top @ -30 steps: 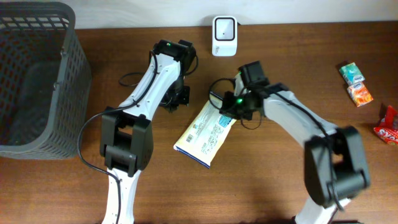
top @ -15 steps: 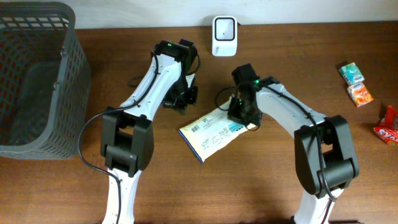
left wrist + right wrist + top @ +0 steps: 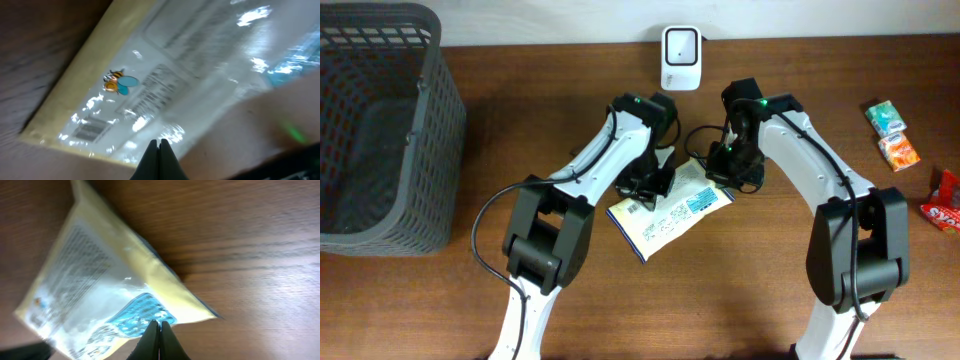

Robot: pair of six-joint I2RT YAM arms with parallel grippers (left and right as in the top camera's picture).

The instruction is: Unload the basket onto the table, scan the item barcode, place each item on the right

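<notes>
The item is a flat yellow and white packet [image 3: 665, 212] with a blue patch and printed text, lying face up on the wooden table in the middle. A white barcode scanner [image 3: 680, 58] stands at the back edge, apart from the packet. My left gripper [image 3: 655, 182] is shut, its tips [image 3: 159, 145] low over the packet's [image 3: 165, 80] upper left edge. At the packet's right corner is my right gripper [image 3: 725, 172], also shut, with its tips [image 3: 159, 325] above the packet [image 3: 95, 290]. Nothing shows between either pair of fingers.
A dark mesh basket [image 3: 380, 120] fills the left side of the table. Small snack packets lie at the far right: a green one [image 3: 888, 117], an orange one [image 3: 899, 152] and a red one [image 3: 945, 200]. Black cables loop between the arms.
My left arm swung right and came down at the packet's upper left edge. The right gripper moved right, and the packet turned to lie flatter and shifted slightly right.
</notes>
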